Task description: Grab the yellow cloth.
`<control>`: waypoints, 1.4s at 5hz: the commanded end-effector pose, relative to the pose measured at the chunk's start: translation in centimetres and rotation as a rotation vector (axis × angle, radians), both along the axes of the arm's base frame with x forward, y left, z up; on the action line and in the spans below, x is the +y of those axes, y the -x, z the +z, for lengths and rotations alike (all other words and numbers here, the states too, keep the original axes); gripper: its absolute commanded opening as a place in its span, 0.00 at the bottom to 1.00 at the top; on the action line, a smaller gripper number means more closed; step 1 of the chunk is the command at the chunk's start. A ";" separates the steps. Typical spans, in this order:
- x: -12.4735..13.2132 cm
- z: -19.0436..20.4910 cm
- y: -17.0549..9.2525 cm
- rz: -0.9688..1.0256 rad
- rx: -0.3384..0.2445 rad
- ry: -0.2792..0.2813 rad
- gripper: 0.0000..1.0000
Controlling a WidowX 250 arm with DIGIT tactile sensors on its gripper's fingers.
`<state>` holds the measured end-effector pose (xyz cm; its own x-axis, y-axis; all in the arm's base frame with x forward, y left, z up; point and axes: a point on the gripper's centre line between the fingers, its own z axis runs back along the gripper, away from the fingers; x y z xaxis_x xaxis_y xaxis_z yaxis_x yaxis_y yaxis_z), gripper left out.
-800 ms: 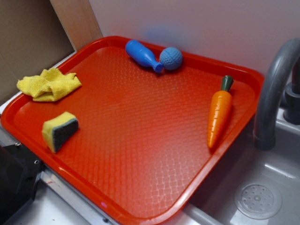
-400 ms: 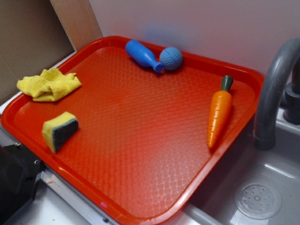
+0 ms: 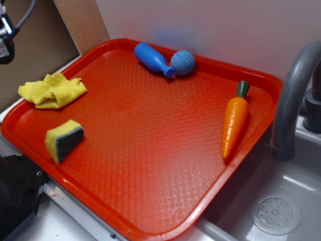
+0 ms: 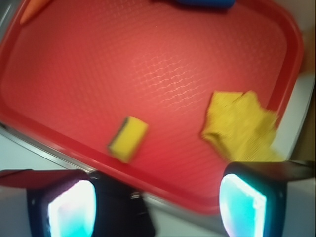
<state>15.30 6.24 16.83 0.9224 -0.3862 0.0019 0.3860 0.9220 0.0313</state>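
Approach step: tool was high above the tray, jaws spread wide, holding nothing. Yellow cloth lay bunched in the tray's left corner, sponge nearby. Next move probably needs centring over the cloth, then descending.

The yellow cloth lies over the red tray's far-left rim, open above. The yellow sponge sits near it, apart. The tray centre is bare. The gripper, jaws spread, hangs high, touching nothing.
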 end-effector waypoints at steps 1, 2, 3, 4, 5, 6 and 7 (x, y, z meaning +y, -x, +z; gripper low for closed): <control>4.5 -7.1 -0.2 -0.196 -0.029 -0.150 1.00; 4.9 -10.2 -1.3 -0.302 -0.087 -0.189 1.00; 4.9 -10.2 -1.3 -0.302 -0.087 -0.189 1.00; 4.9 -10.2 -1.3 -0.302 -0.087 -0.189 1.00; 4.9 -10.2 -1.3 -0.302 -0.087 -0.189 1.00; 4.9 -10.2 -1.3 -0.302 -0.087 -0.189 1.00; 5.7 -13.6 -4.2 -0.316 -0.060 -0.204 1.00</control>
<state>18.13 11.80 2.25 0.7620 -0.6426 -0.0801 0.6443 0.7399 0.1937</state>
